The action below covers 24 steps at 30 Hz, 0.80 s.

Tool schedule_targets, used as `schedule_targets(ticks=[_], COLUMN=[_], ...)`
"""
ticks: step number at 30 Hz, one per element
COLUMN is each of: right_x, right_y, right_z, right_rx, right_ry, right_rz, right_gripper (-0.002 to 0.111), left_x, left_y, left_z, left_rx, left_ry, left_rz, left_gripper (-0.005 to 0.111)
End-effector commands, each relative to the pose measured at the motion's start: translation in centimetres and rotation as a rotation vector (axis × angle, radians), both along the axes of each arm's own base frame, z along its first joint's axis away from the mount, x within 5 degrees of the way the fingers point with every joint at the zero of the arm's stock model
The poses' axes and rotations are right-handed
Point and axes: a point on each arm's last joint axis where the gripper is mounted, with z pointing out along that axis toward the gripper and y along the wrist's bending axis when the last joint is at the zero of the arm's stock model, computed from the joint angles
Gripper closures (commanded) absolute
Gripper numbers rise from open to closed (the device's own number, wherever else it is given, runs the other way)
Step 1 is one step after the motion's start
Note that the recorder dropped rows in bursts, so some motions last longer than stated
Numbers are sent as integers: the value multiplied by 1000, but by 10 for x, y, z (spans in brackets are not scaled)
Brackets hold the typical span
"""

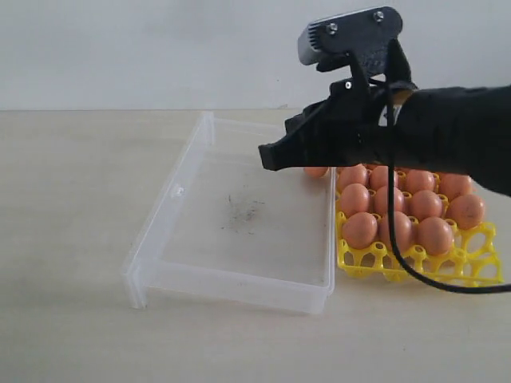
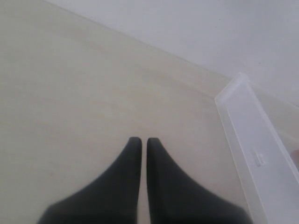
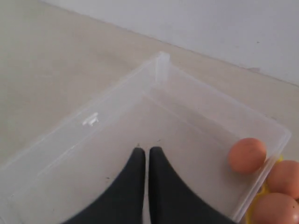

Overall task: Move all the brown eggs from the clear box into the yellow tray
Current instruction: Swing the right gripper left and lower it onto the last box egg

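One brown egg (image 3: 246, 155) lies in the clear box (image 1: 239, 281), on its floor in the far corner on the tray side, close against the wall there. In the exterior view you see only a sliver of it under the arm. The rest of the box floor shows only faint dark scuff marks (image 1: 243, 211) near the middle.

The yellow tray (image 1: 479, 270) stands on the table (image 1: 72, 199) just beside the box's right wall. Brown eggs (image 1: 425, 205) sit upright in its cups, row on row (the arm hides the far rows, so you cannot count them). Some cups at the tray's near right corner are bare.

Your right gripper (image 3: 146, 150) hangs above the box, over its floor, apart from the egg. Its jaws are clenched tip to tip, nothing between them. A black cable (image 1: 415, 275) loops down from that arm across the tray's near edge.

Your left gripper (image 2: 141, 140) is over bare table, off the box's left side. Jaws pressed together, empty. One box corner shows in its view.
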Motion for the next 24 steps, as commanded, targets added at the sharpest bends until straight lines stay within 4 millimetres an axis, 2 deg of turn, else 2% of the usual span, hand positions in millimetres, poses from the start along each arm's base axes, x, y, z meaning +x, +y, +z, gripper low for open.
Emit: schedule_targets(ticks=[1,4,7,10,12,13,14,18,24], right_x=[19,50,86,117,132,137,143,168,202], right_y=[5,-7,-23,-34,-32,-30,-26,-10,2], right_z=[19,30,19,1,-14,-19,-26,-53,-61], right_rx=[28,33,77,65,81,81,71,43,27], right_ry=[32,78,284,460,562,592,625,760,777], right_rz=[-34,-112,-264,-360,-412,-423,-427,-405,-394], right_gripper=[109,108,101,78,54,47,45,56,55], left_x=[-1,-1,-1,-1,-1,-1,-1,-1,-1], left_y=[-2,-2,-2,-2,-2,-2,-2,-2,-2], left_z=[3,3,3,3,3,3,3,3,3], left_rx=[7,7,7,7,7,7,7,7,8], left_ry=[-16,-16,-16,-16,-16,-16,-16,-16,-17], left_rz=[-9,-9,-9,-9,-9,-9,-9,-9,-10], left_gripper=[103,103,103,103,103,103,103,103,103])
